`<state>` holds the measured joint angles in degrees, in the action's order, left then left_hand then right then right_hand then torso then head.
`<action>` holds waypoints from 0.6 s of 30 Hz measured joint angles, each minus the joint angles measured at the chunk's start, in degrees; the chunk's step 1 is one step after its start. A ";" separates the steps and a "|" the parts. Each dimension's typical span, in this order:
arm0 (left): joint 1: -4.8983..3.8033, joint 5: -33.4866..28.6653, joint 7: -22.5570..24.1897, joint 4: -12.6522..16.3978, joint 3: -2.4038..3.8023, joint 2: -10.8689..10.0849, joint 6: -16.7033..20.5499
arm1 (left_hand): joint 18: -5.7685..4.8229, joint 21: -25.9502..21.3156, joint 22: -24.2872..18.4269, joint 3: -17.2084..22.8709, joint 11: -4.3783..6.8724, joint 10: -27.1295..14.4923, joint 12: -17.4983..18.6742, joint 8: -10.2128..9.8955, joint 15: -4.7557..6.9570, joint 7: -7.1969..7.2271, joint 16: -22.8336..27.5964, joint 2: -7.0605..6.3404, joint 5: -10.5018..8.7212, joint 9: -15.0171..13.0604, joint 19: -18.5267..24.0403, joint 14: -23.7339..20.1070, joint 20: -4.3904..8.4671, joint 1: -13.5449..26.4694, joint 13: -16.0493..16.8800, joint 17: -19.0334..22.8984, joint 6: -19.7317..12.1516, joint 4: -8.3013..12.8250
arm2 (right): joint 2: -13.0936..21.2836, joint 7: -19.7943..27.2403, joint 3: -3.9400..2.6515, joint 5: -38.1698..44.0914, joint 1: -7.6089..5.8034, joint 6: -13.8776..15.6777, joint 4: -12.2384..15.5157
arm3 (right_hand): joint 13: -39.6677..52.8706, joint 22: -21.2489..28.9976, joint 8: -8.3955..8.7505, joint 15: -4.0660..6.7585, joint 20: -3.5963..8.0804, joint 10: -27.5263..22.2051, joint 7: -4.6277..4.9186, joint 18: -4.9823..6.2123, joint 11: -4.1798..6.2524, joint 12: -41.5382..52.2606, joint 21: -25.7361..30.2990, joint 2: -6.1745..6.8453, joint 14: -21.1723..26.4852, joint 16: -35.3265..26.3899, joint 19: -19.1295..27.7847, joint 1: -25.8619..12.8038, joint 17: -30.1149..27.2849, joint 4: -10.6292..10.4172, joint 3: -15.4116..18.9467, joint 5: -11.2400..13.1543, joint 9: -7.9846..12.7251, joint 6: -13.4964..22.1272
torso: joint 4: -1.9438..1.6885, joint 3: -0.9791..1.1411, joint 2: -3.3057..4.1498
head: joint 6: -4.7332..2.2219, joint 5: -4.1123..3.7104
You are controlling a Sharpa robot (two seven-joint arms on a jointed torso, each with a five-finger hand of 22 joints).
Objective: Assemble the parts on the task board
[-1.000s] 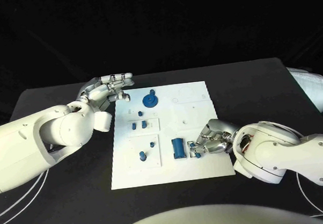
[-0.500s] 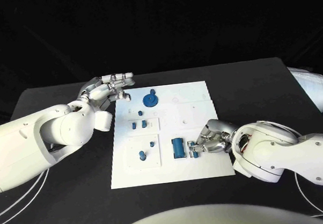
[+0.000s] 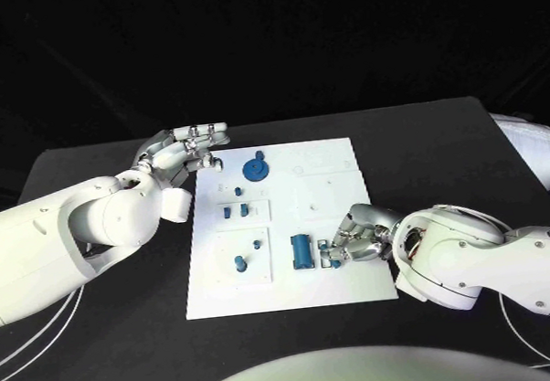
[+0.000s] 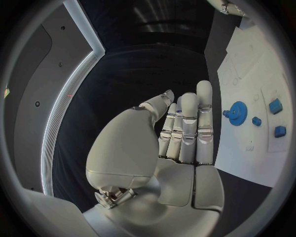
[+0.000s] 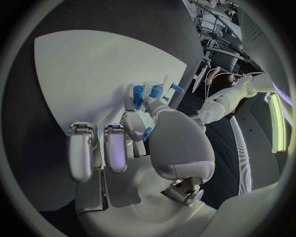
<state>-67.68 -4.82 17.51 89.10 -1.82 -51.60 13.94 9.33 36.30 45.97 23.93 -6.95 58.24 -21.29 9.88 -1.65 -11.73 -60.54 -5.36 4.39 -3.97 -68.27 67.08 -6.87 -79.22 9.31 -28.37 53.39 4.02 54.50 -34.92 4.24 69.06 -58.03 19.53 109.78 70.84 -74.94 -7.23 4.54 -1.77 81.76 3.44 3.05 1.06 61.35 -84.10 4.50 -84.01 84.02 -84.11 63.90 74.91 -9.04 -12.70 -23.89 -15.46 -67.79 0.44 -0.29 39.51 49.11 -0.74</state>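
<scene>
white task board (image 3: pixel 333 177), blue parts (image 3: pixel 257 169), black table (image 3: pixel 443 150)

Left hand (image 3: pixel 192 148) flat, right hand (image 3: pixel 357 237) curled.

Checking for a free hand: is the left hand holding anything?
No. The left hand is open, fingers straight with nothing in them, beside the task board.

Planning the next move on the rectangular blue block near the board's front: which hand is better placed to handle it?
The right hand, I'd judge: its fingers are already at the blue block. The left hand hovers open off the task board's far corner.
</scene>
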 measured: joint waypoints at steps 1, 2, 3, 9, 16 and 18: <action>0.00 0.00 -0.01 0.00 0.00 0.00 -0.01 | 0.00 0.00 0.00 0.00 0.00 0.00 0.00 0.00 0.00 0.00 0.00 0.00 0.00 0.00 0.00 0.00 0.00 0.00 0.00 0.00 0.00 0.00 | -0.02 0.00 0.01 0.04 0.00 -0.01 0.00 | 0.09 0.00 -0.01 0.08 0.00 0.00 -0.08 0.00 0.00 0.20 0.00 -0.21 0.08 0.00 0.00 -0.21 0.00 -0.19 0.19 0.31 -0.06 -0.08 | 0.00 0.00 0.01 | 0.00 0.01; 0.00 0.00 -0.01 0.00 0.00 0.00 -0.01 | 0.00 0.00 0.00 0.00 0.00 0.00 0.00 0.00 0.00 0.00 0.00 0.00 0.00 0.00 0.00 0.00 0.00 0.00 0.00 0.00 0.00 0.00 | -0.05 0.00 0.02 0.07 0.00 -0.02 0.01 | 0.21 0.00 -0.05 0.08 0.00 0.00 -0.19 0.00 0.00 0.28 0.00 -0.49 0.08 0.00 0.00 -0.49 0.00 -0.39 0.39 0.55 -0.10 -0.19 | 0.00 -0.01 0.01 | 0.00 0.01; 0.00 0.00 -0.02 0.00 0.00 0.00 -0.02 | 0.00 0.00 0.00 0.00 0.00 0.00 0.00 0.00 0.00 0.00 0.00 0.00 0.00 0.00 0.00 0.00 0.00 0.00 0.00 0.00 0.00 0.00 | -0.07 0.00 0.02 0.11 0.01 -0.02 0.02 | 0.30 0.00 -0.05 0.08 0.00 0.01 -0.22 0.00 0.01 0.28 0.00 -0.64 0.08 0.00 0.00 -0.90 0.00 -0.60 0.60 0.61 -0.11 -0.22 | 0.00 0.00 0.01 | 0.00 0.01; 0.00 0.00 -0.10 0.00 0.00 0.00 -0.08 | 0.00 0.00 0.00 0.00 0.00 0.00 0.00 0.00 0.00 0.20 0.00 0.00 0.00 0.00 0.21 0.00 -0.21 0.00 0.00 0.00 -0.19 0.00 | -0.12 -0.01 0.02 0.41 0.02 0.03 0.12 | 1.15 0.01 -0.29 0.08 0.22 0.52 -0.18 0.00 0.12 1.10 -0.23 -0.75 0.09 0.21 0.22 -3.33 0.00 -2.73 2.73 0.61 -0.40 -0.59 | 0.00 -0.01 0.01 | -0.01 0.01; 0.00 0.00 -0.21 0.00 0.00 -0.01 -0.13 | 0.00 0.00 0.00 0.00 0.00 0.00 0.00 0.00 0.00 0.20 0.00 0.00 0.00 0.00 0.21 0.00 -0.21 0.00 -0.01 0.00 -0.19 0.00 | -0.12 -0.01 0.03 0.98 0.02 0.07 0.17 | 1.60 0.01 -0.29 0.08 0.21 0.52 -0.18 -0.01 0.12 1.33 -0.23 -1.18 0.09 0.21 0.22 -4.25 -0.01 -5.05 5.99 3.11 -0.76 -0.59 | 0.00 -0.01 0.01 | -0.03 0.05; 0.00 0.00 -0.23 0.00 0.00 -0.01 -0.14 | 0.00 0.00 0.00 0.00 0.00 0.00 0.00 0.00 0.00 0.20 0.00 0.00 0.00 0.00 0.21 0.00 -0.21 0.00 -0.01 0.06 -0.19 0.00 | -0.13 -0.01 0.03 1.12 0.02 0.08 0.17 | 1.62 0.01 -0.29 0.08 0.21 0.52 -0.18 0.00 0.12 1.33 -0.23 -1.23 0.09 0.21 0.22 -4.30 -0.01 -5.39 6.88 4.19 -0.84 -0.59 | 0.01 -0.01 0.01 | -0.03 0.05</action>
<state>-67.68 -4.82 17.28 89.10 -1.82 -51.61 13.80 9.34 36.30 45.97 23.93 -6.95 58.24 -21.29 9.87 -1.65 -11.53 -60.54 -5.36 4.39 -3.97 -68.07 67.08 -7.07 -79.22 9.30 -28.32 53.19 4.02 54.37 -34.93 4.27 70.18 -58.01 19.61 109.95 72.46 -74.92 -7.53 4.62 -1.55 82.28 3.26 3.05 1.18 62.68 -84.33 3.27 -83.92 84.23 -83.89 59.61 74.90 -14.43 -5.82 -19.70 -16.30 -68.37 0.45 -0.30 39.52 49.08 -0.68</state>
